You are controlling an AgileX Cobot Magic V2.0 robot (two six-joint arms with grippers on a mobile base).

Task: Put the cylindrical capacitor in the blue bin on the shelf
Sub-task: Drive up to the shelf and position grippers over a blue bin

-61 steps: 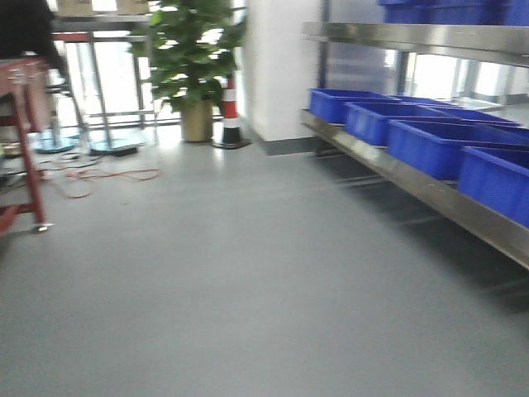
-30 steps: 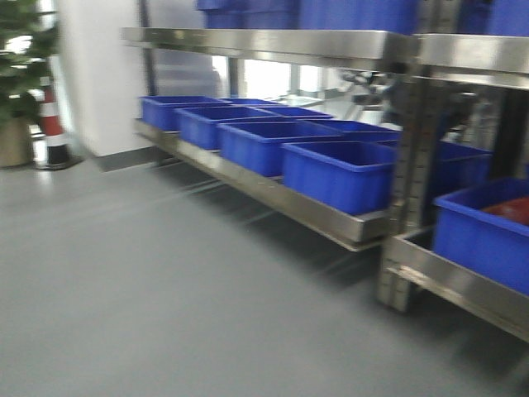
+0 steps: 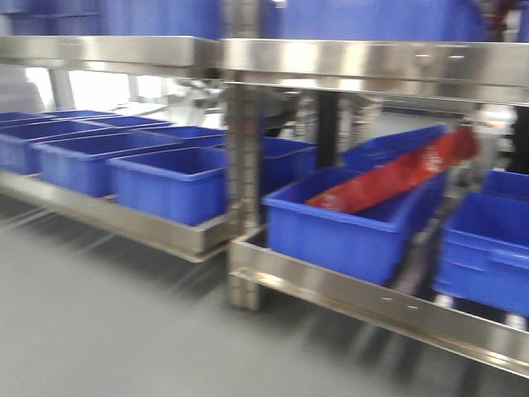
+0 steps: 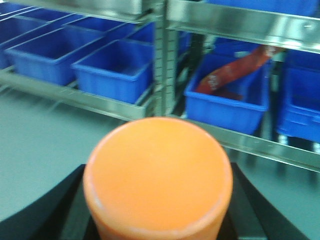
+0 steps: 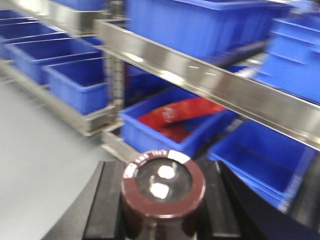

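Note:
The cylindrical capacitor (image 5: 163,186) is dark brown with two metal terminals on top. It stands between the black pads (image 5: 107,200) of my right gripper (image 5: 162,202), which is shut on it. My left gripper (image 4: 157,205) is shut on an orange cylinder (image 4: 157,175). The steel shelf (image 3: 331,64) fills the front view, with a square post (image 3: 245,198) and a lower rail (image 3: 347,291). It also shows in the left wrist view (image 4: 225,22) and the right wrist view (image 5: 200,75). A blue bin (image 3: 339,227) holding a red bag (image 3: 397,178) sits right of the post. Neither gripper shows in the front view.
Several more blue bins (image 3: 165,186) line the lower tier to the left, and another bin (image 3: 483,248) sits at the right. More bins (image 5: 200,25) stand on the upper tier. Grey floor (image 3: 99,331) lies in front of the shelf.
The front view has swept right along the shelf. The plant, cone and open floor have left view, and the post and the bin with the red bag now sit at centre.

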